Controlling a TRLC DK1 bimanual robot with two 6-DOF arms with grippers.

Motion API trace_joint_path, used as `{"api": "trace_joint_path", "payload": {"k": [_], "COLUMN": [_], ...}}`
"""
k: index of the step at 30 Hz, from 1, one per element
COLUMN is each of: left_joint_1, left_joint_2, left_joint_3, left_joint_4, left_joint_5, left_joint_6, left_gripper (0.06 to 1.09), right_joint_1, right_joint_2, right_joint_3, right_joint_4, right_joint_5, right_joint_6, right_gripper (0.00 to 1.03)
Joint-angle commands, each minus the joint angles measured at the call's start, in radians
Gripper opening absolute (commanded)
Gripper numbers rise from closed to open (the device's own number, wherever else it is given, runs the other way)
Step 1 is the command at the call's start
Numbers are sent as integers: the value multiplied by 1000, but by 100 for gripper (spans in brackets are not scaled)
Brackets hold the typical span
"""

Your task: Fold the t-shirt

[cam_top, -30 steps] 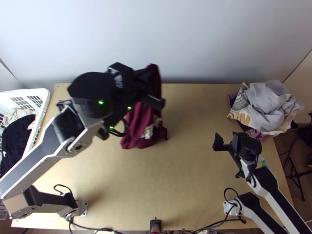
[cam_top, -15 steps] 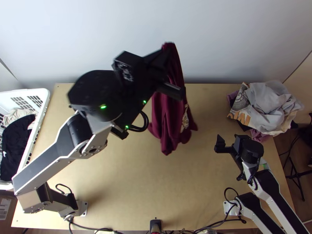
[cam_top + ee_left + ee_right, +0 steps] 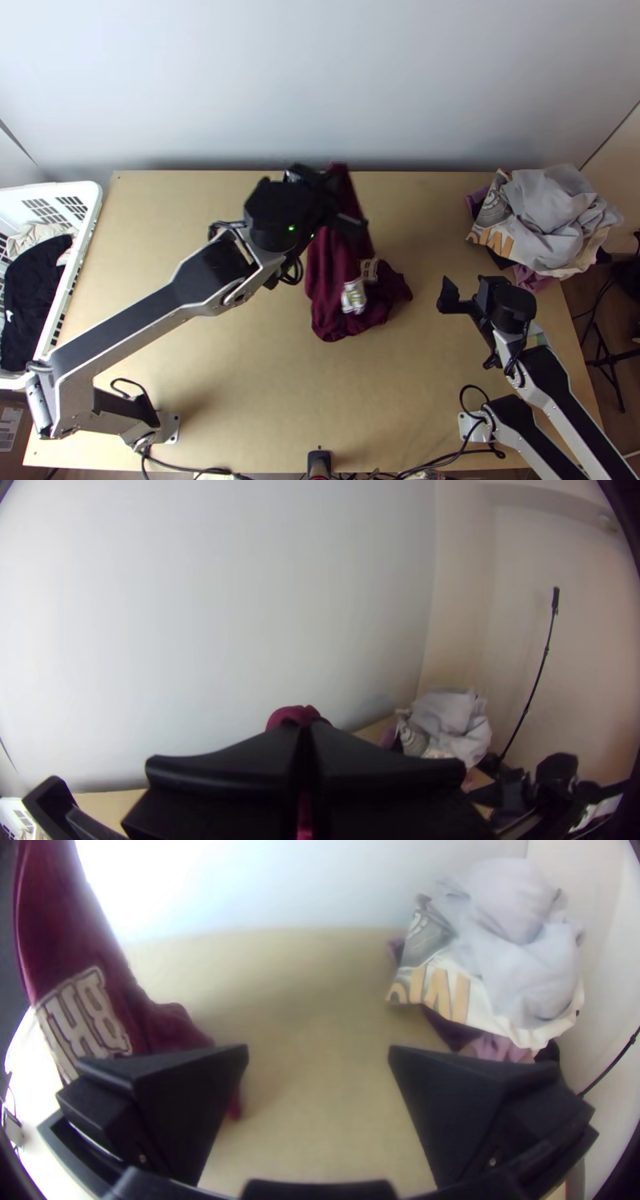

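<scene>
My left gripper (image 3: 350, 194) is over the far half of the table (image 3: 264, 376), near the middle, its two flat black fingers clamped together on the upper end of a maroon t-shirt (image 3: 340, 260). In the left wrist view, a rounded fold of maroon cloth bulges just past the closed tips, and a narrow strip of it runs between the fingers. The t-shirt hangs down from my grip in a long, creased drape, and its lower part lies bunched on the table, with pale block lettering (image 3: 87, 1010) showing across the folds. My right gripper (image 3: 466, 292) is above the right side of the table, between the t-shirt and a pile of clothes, touching neither; the right wrist view shows its fingers spread wide with nothing between them. The pile (image 3: 552, 212) is heaped loosely at the table's far right corner: light grey cloth on top, cream cloth with orange lettering under it, and purple cloth poking out below. On my left, just beside the table, a white basket (image 3: 80, 190) with slotted sides holds black cloth (image 3: 32, 296) and some cream cloth (image 3: 36, 236). A plain pale wall (image 3: 320, 80) rises behind the table's far edge.
</scene>
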Motion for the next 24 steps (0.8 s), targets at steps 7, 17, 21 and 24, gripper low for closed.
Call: {"api": "trace_joint_path", "payload": {"k": [7, 17, 21, 24], "left_joint_1": [459, 743, 801, 819], "left_joint_2": [-28, 83, 139, 169], "left_joint_3": [-546, -648, -650, -647], "left_joint_4": [328, 394, 412, 412], "left_joint_5": [180, 221, 223, 220], "left_joint_6": [123, 172, 155, 144], "left_gripper": [9, 9, 9, 9], "right_joint_1": [5, 94, 126, 128], "right_joint_2": [6, 69, 98, 128], "right_joint_3": [-36, -15, 19, 62], "right_joint_4": [28, 0, -55, -87], "right_joint_5": [0, -28, -155, -270], "right_joint_6": [-4, -1, 46, 76], "right_gripper": [98, 98, 98, 98]}}
